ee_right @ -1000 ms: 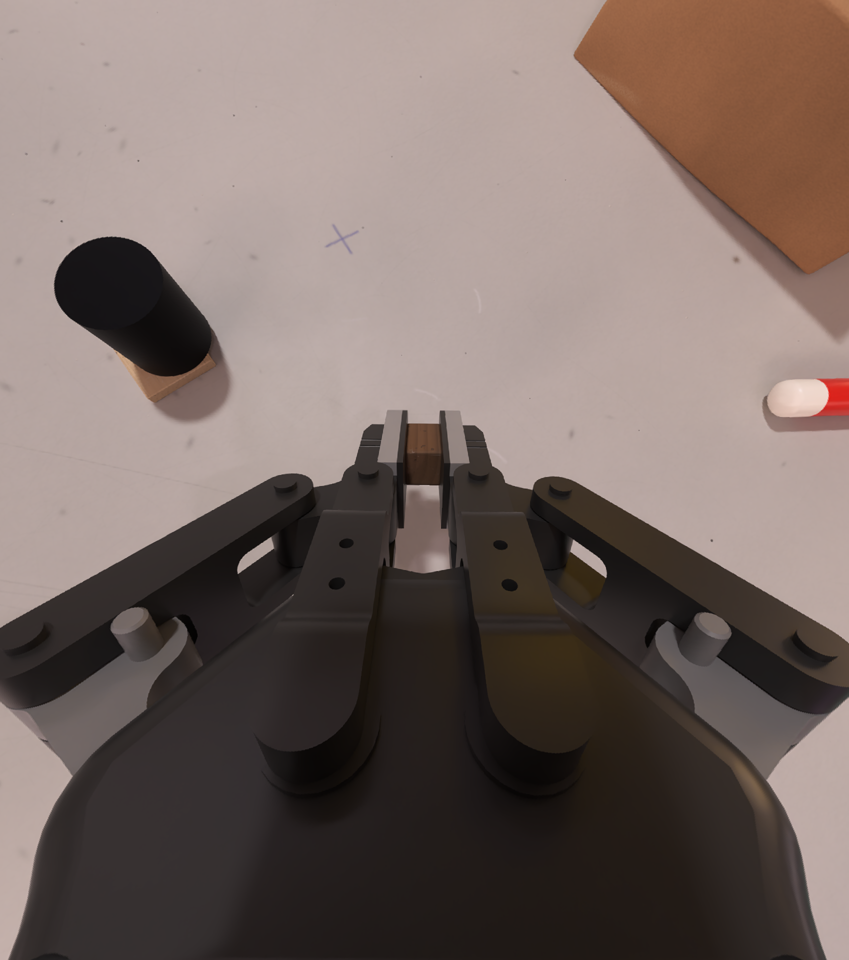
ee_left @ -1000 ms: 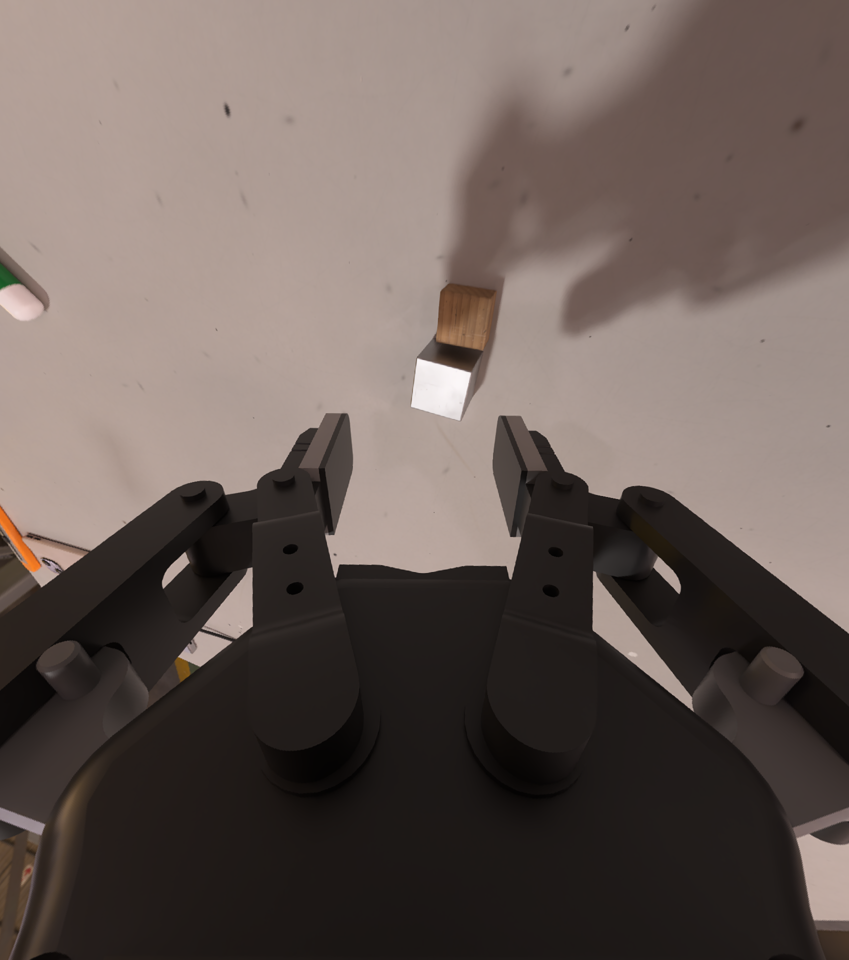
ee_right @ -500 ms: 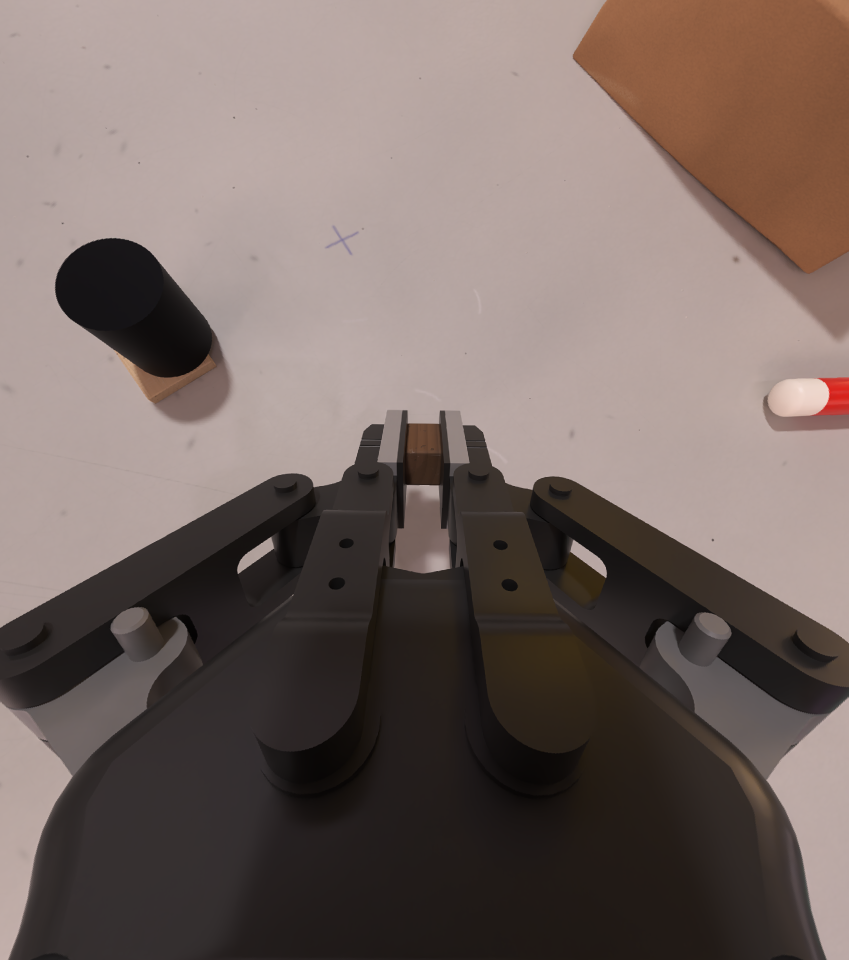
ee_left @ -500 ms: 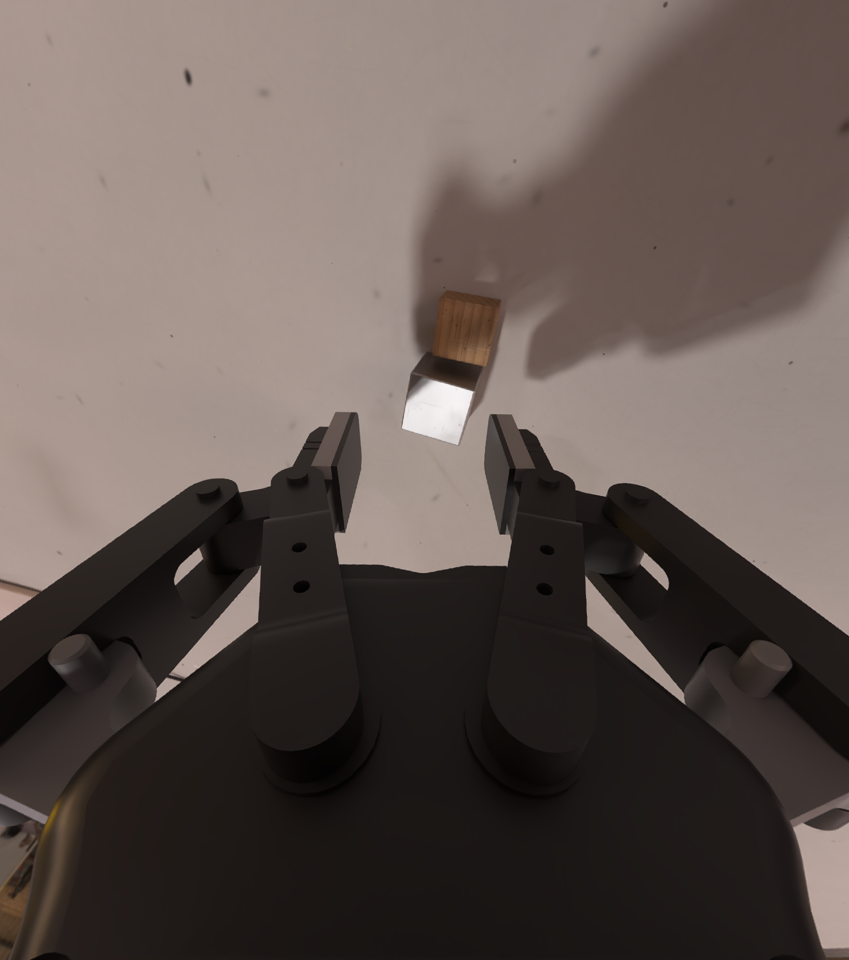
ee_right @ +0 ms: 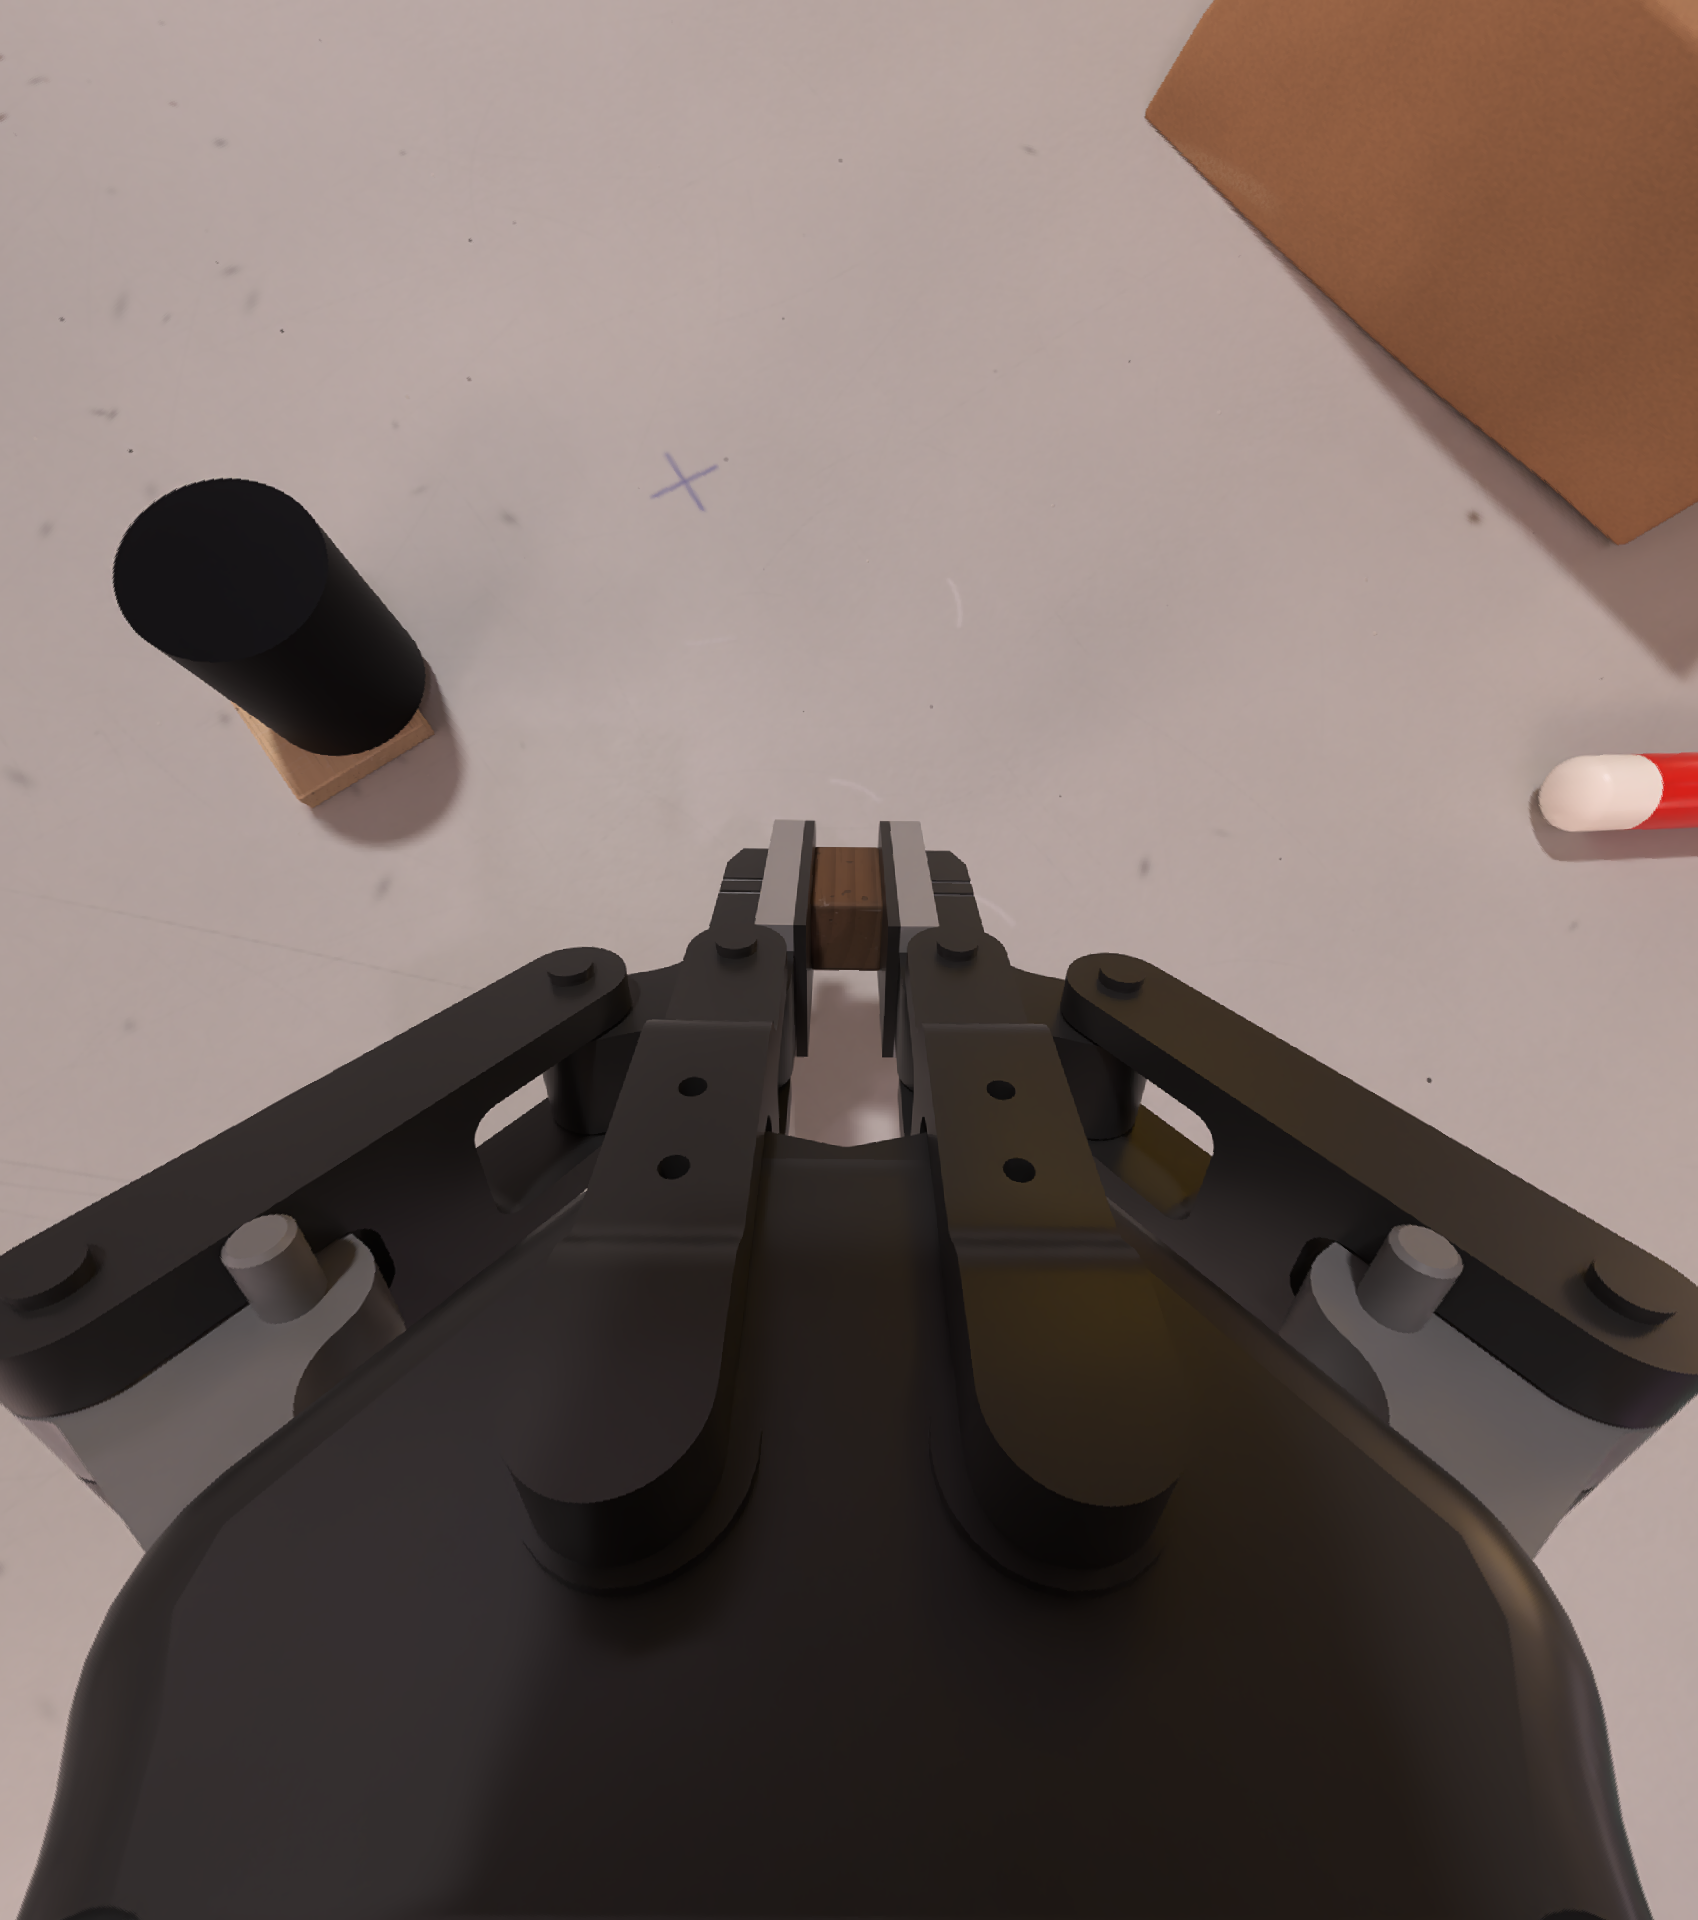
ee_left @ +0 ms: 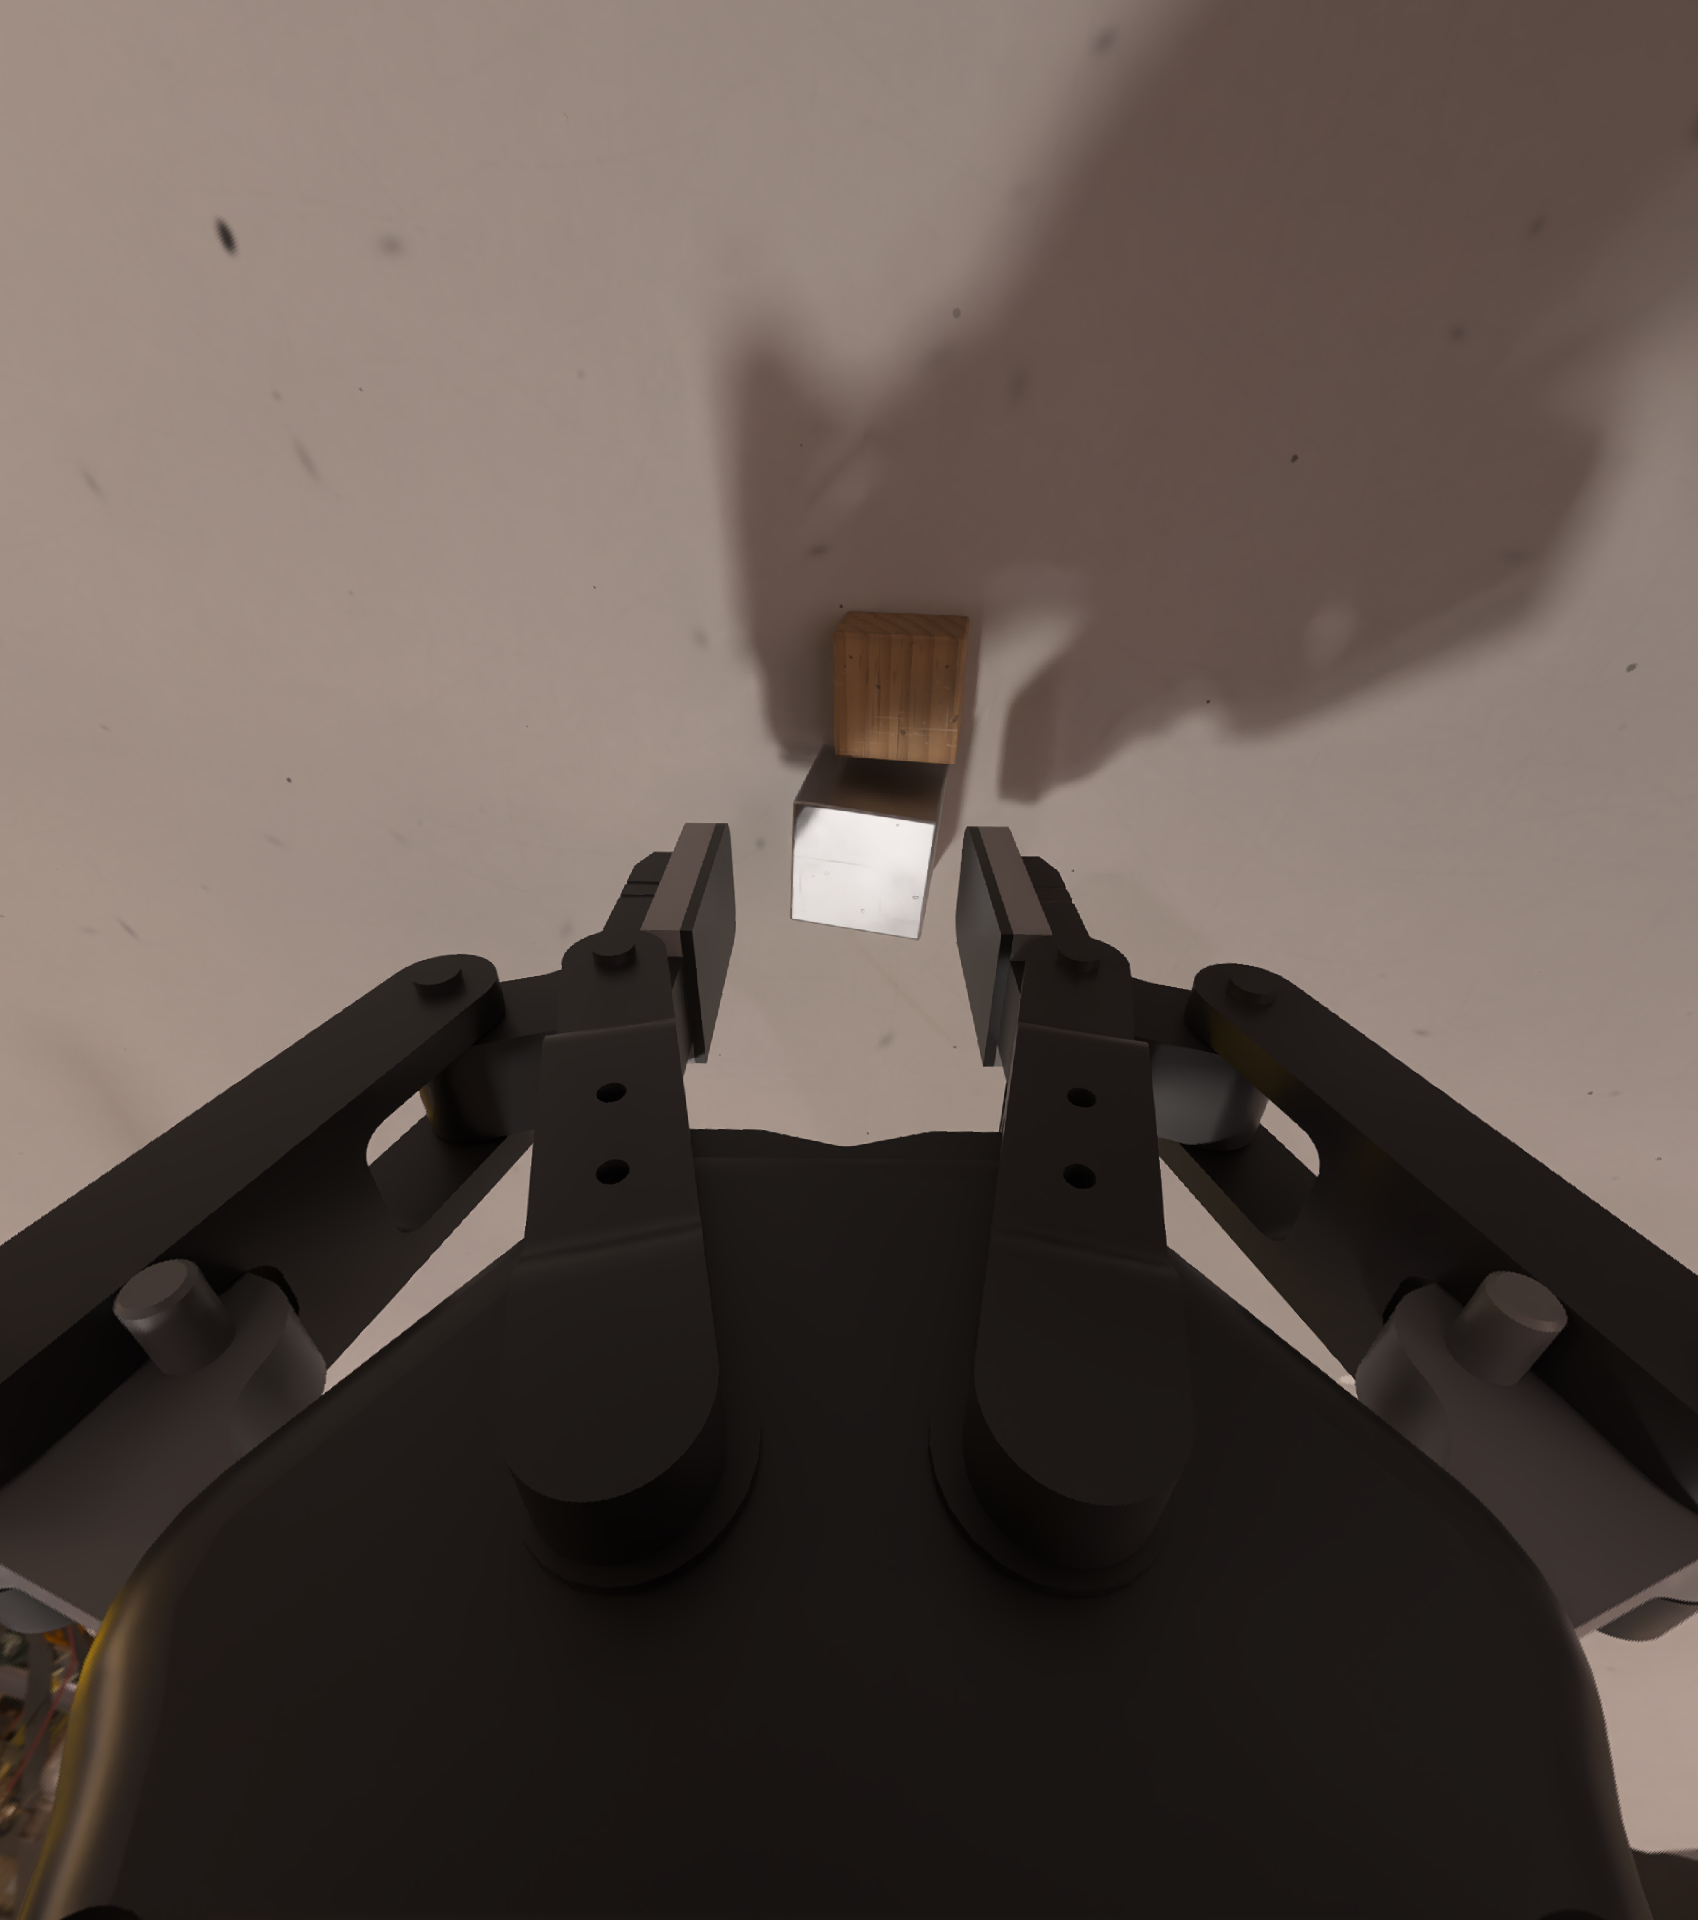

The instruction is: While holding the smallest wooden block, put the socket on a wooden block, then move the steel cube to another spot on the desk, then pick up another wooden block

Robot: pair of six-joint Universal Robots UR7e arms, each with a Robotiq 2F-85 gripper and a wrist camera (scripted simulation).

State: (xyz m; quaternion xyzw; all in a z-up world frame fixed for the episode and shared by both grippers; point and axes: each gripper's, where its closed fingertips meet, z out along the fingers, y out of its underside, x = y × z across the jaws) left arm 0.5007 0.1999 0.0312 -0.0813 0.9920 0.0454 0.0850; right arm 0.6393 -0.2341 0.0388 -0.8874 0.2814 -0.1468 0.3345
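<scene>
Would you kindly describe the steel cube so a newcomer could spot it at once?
Look at the pale desk just ahead of the open left tool. The steel cube sits there, a wooden block directly behind it. It alone is shiny, mirror-bright metal.

- Soft, even light; a broad blurred shadow spreads across the tabletop (ee_left: 409, 520) behind and right of the steel cube (ee_left: 860, 878).
- The cube's near face glares white.
- Wide-angle stretching toward edges.
</scene>
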